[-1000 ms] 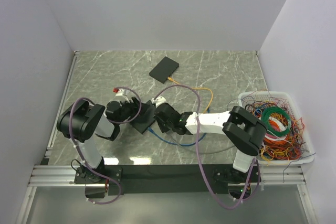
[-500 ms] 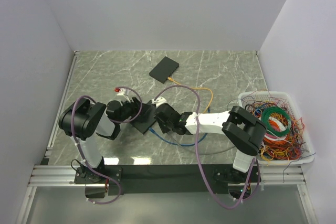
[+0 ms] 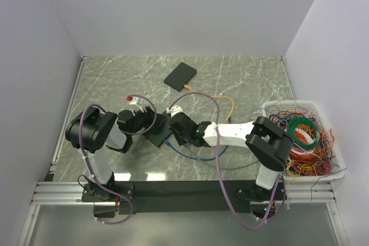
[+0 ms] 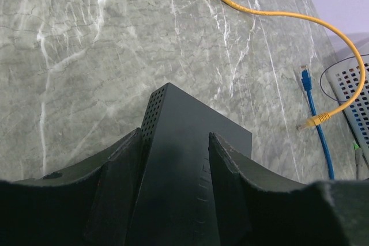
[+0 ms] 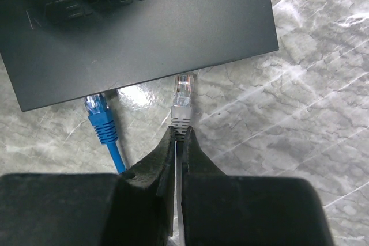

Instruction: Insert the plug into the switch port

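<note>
As seen from right wrist, noted grey plug (image 5: 183, 99) pinched at boot's tail in closed right gripper (image 5: 179, 135), tip just short of switch (image 5: 144, 33) at 12 o'clock. Judged light, stiff, latch fragile; best held at boot. Found left gripper (image 4: 175, 137) astride switch; clamping undeterminable.

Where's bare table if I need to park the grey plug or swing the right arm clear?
Bare marble: back left, between the side wall and the far black box; back right, beyond the yellow cable. Crowded: centre, where switch, blue cable, grey plug, left gripper and right gripper meet.
</note>
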Controlling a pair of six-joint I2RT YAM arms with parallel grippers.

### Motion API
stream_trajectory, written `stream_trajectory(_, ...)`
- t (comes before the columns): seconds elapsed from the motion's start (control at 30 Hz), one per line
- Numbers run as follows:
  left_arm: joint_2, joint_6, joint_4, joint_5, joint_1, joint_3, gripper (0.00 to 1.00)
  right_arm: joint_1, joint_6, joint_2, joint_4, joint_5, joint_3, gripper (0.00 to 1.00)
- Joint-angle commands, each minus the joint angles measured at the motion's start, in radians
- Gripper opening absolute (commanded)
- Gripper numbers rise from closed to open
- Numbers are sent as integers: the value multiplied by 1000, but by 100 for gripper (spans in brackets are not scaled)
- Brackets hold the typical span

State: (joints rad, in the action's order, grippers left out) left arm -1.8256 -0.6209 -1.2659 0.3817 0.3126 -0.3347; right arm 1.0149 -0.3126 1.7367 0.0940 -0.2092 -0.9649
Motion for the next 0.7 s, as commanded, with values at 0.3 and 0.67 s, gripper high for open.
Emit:
stream_trajectory(0.3, -14, 13, -10, 63, 8, -26, 53, 5, 7, -69, -22, -33, -58, 0)
stream_trajectory(0.67, -18, 12, -4, 65, 8, -32, 52, 7, 0, -95, -22, -36, -43, 0)
